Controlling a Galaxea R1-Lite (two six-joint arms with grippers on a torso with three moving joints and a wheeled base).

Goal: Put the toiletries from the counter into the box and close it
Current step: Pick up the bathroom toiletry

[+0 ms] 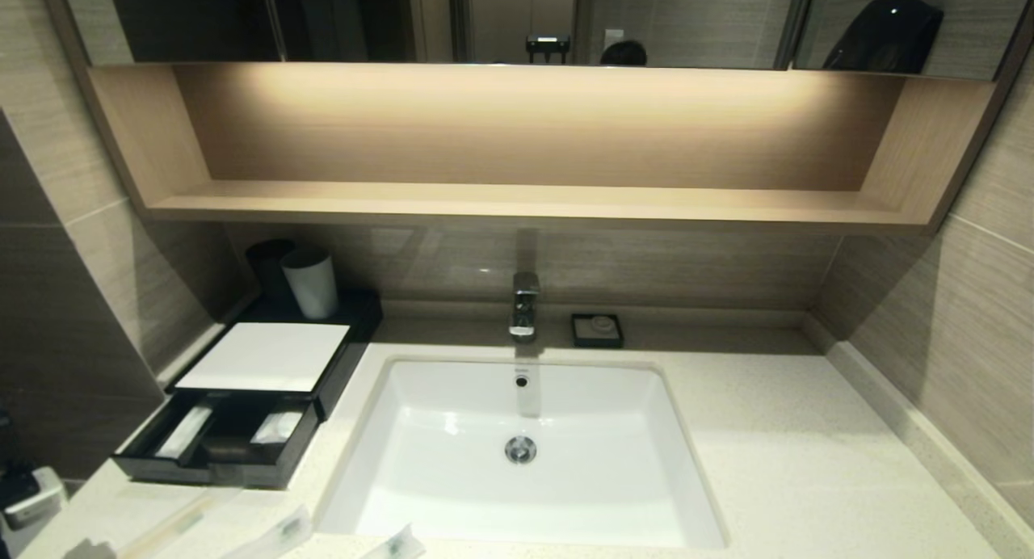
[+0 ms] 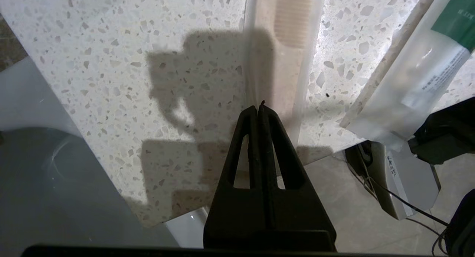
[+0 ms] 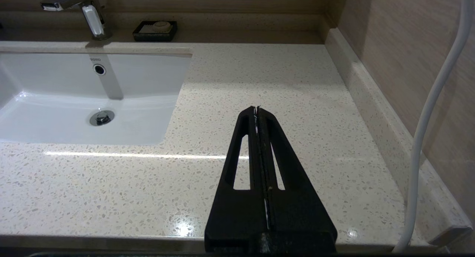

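Note:
The black box (image 1: pixel 262 355) with a white top panel stands at the counter's (image 1: pixel 808 462) back left. Its front drawer (image 1: pixel 218 450) is pulled open, with whitish packets in two compartments. Several clear toiletry packets lie along the counter's front edge left of the basin, one (image 1: pixel 279 533) among them. In the left wrist view my left gripper (image 2: pixel 258 107) is shut on a wrapped comb packet (image 2: pixel 285 45) near the front edge. A packet with a green label (image 2: pixel 419 75) lies beside it. My right gripper (image 3: pixel 256 109) is shut and empty above the counter (image 3: pixel 297 82), right of the basin.
The white basin (image 1: pixel 525 446) is inset mid-counter, with a chrome faucet (image 1: pixel 524 304) behind it. A small black soap dish (image 1: pixel 597 330) sits by the back wall. Two cups (image 1: pixel 309 282) stand behind the box. Walls close in both sides, and a wooden shelf (image 1: pixel 525 203) hangs above.

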